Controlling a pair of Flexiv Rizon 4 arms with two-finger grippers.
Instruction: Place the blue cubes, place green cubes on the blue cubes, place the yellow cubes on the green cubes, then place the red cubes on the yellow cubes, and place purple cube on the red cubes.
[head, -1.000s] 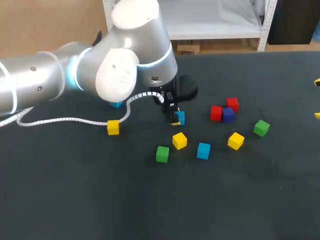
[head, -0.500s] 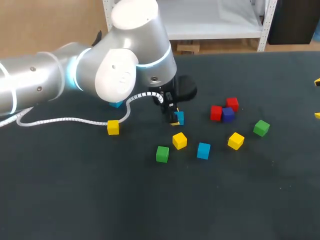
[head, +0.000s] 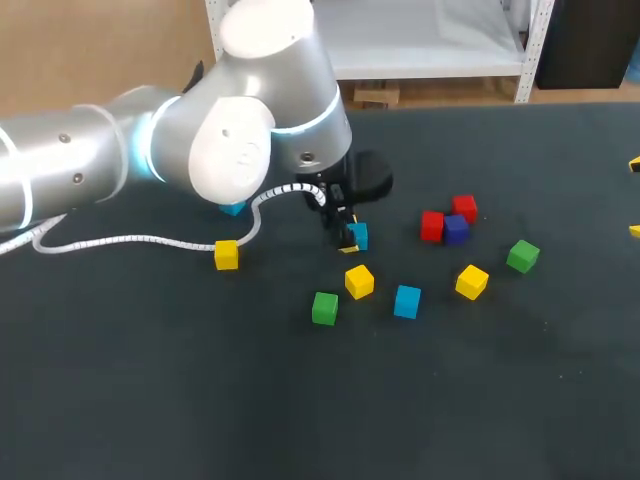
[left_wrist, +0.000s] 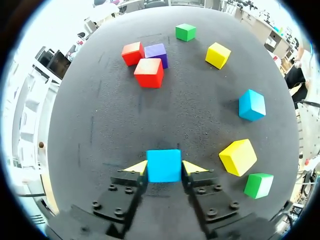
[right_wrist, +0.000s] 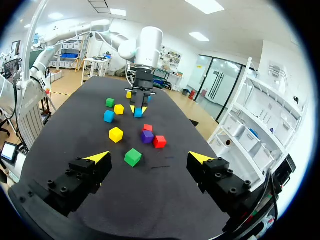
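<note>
— Two arms: posed how?
— Left arm (head: 100, 160) stretched in from the side, wrist turned straight down; left gripper (left_wrist: 164, 168) clamped on blue cube (left_wrist: 163, 165) near the middle of the table (head: 150, 400).
— And the other?
— Right gripper (right_wrist: 149, 157) spread wide, holding nothing, well apart from it.

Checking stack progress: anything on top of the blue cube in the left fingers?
Nothing: the blue cube, held between the left gripper's fingers, shows a bare top face in the left wrist view. Its underside is covered, so what lies beneath cannot be seen.
</note>
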